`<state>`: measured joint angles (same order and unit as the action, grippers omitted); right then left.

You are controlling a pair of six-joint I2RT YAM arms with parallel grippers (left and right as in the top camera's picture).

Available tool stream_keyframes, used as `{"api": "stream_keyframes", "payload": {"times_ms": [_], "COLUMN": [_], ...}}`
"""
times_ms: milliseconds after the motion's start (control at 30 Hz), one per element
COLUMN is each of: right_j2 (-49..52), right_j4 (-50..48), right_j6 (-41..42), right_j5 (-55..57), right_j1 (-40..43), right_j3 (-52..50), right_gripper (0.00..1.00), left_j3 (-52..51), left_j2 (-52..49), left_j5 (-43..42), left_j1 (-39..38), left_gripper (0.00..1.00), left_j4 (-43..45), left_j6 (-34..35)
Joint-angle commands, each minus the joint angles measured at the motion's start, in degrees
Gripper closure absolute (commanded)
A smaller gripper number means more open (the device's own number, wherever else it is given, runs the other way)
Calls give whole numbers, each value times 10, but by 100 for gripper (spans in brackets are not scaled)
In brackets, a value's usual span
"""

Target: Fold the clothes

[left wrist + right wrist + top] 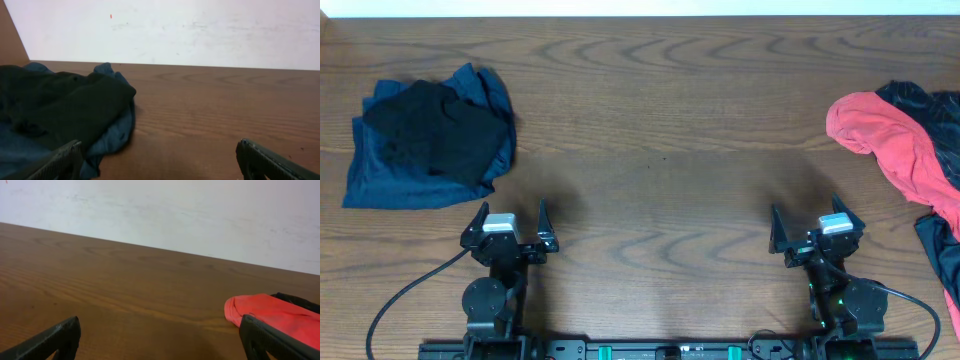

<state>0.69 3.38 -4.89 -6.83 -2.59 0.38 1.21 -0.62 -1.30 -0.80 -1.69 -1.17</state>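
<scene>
Where the overhead camera looks down on the wooden table (650,120), a blue garment (380,180) lies crumpled at the table's left end, with a black garment (435,130) bunched on top of it. At the table's right end a red garment (890,135) lies in a heap that runs off the frame. Dark shiny cloth (920,100) touches it, perhaps part of the same piece, though the edge of the view makes that hard to tell. The left gripper (512,212) sits near the table's front edge, just in front of the blue garment and apart from it, with its jaws spread wide on nothing. The right gripper (812,225) sits near the same edge towards the right end, also spread and empty, well apart from the red garment.

From the left wrist, the left gripper (159,150) shows both fingers (65,160) far apart over bare table. The black garment (65,105) fills the left side, and the blue garment (117,135) shows from under it. A white wall (200,30) stands behind the table's far edge.

From the right wrist, the right gripper (160,330) has its fingers (270,337) wide apart above the table. The red garment (265,312) lies on the table beyond the right-hand finger.
</scene>
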Motion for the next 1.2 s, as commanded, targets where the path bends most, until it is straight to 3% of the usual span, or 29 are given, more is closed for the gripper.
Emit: {"api": "stream_keyframes", "payload": {"times_ms": [0,933,1167], "right_j2": [-2,-2,1], "right_j4": [2,1,32], "right_j6": [-7,3,55], "right_j5": [-2,-6,17], "right_j1": [-5,-5,-4], "right_j3": [-1,-1,21], "right_gripper": [1,1,1], "left_j3": [-10,-10,5], "left_j2": [5,4,-1], "left_j5": [5,4,-1], "left_j1": [0,0,0], "left_gripper": [2,2,2], "left_j4": [-21,-23,-36], "left_j6": [-1,1,80]}}
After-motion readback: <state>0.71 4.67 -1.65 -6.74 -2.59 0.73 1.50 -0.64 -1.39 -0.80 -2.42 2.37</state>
